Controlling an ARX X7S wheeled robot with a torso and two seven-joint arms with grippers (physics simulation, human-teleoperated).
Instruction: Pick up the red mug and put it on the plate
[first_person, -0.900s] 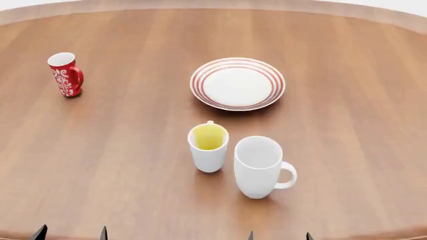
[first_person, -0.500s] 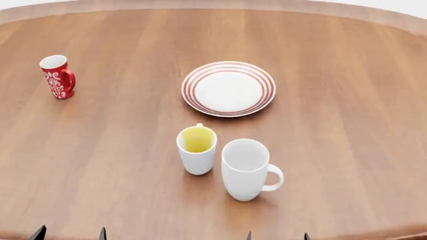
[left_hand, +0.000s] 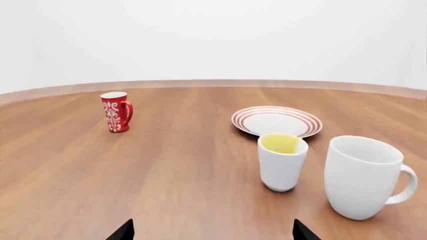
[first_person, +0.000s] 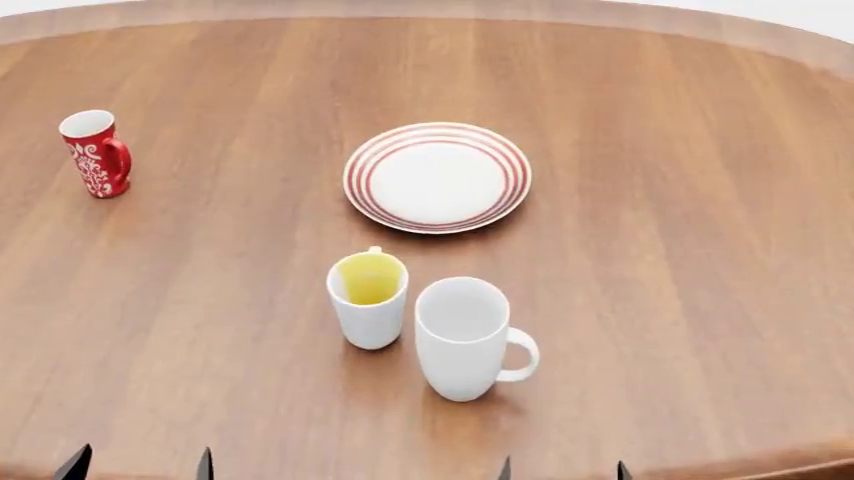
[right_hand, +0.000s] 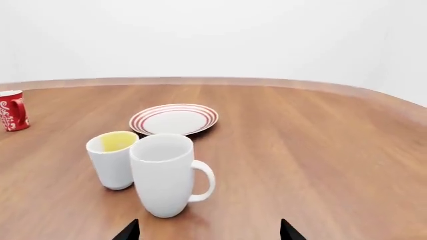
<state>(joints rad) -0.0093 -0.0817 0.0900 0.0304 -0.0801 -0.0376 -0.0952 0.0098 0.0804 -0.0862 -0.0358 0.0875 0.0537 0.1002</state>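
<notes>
three mugs; red mug stands well apart from plate

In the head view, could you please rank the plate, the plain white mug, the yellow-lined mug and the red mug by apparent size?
1. the plate
2. the plain white mug
3. the yellow-lined mug
4. the red mug, though it stands farther away, which shrinks it.

Simulated tabletop scene, round wooden table, blank white backdrop

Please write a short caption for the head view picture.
Small red floral mug stands upright, far left of the red-ringed white plate; both tools wait open.
</notes>
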